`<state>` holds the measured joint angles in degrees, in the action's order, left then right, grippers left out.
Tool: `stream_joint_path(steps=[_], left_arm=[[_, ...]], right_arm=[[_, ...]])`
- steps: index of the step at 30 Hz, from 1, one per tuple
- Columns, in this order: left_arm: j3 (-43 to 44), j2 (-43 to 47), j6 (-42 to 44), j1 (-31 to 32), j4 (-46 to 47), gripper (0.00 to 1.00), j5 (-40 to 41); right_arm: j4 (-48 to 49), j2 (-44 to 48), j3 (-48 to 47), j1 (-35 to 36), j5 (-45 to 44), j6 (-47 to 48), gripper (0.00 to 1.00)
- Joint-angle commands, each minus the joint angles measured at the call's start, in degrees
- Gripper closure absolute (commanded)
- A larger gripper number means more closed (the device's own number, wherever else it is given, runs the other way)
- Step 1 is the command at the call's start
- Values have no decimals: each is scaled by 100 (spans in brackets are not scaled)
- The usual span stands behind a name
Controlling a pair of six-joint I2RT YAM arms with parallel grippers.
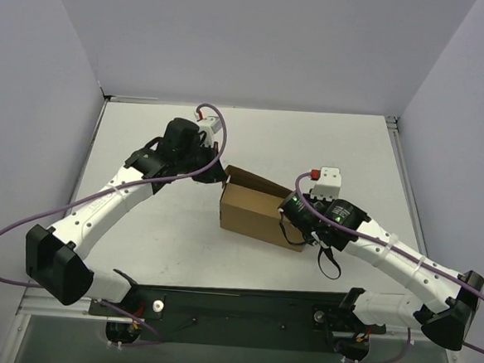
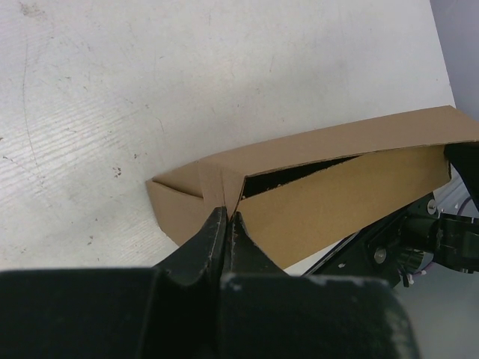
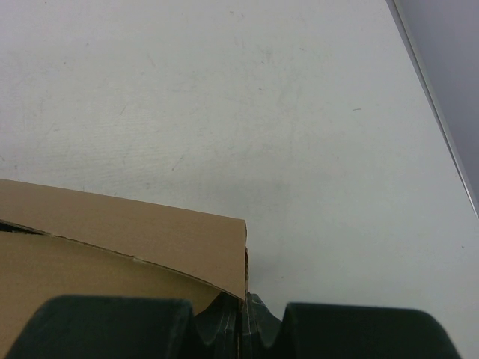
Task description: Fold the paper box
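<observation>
The paper box is plain brown cardboard, a small rectangular box in the middle of the table, its lid slightly ajar. My left gripper is at the box's far left corner, shut on a thin cardboard flap edge; the box body stretches away to the right with a dark gap under the lid. My right gripper is at the box's near right end, shut on the cardboard wall edge, with the box top to its left.
The white table is enclosed by grey walls at the back and both sides. A black base plate runs along the near edge between the arm bases. Purple cables loop off both arms.
</observation>
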<state>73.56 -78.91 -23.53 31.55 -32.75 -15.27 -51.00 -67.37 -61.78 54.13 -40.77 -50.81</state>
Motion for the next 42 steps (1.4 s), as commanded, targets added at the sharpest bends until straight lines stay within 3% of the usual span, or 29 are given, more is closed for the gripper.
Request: stream_joint_path(steps=[1,18,42], left_arm=[[-96,219,-337,88,428,100,-618],[-157,210,-749,97,902,100,-811],[106,157,-785,88,858,100,-732]], right_arm=[[-736,-434,386,98,984,-8,100],[-744,-469,386,168,949,-52,100],[-744,-558,368,221,949,-61,100]])
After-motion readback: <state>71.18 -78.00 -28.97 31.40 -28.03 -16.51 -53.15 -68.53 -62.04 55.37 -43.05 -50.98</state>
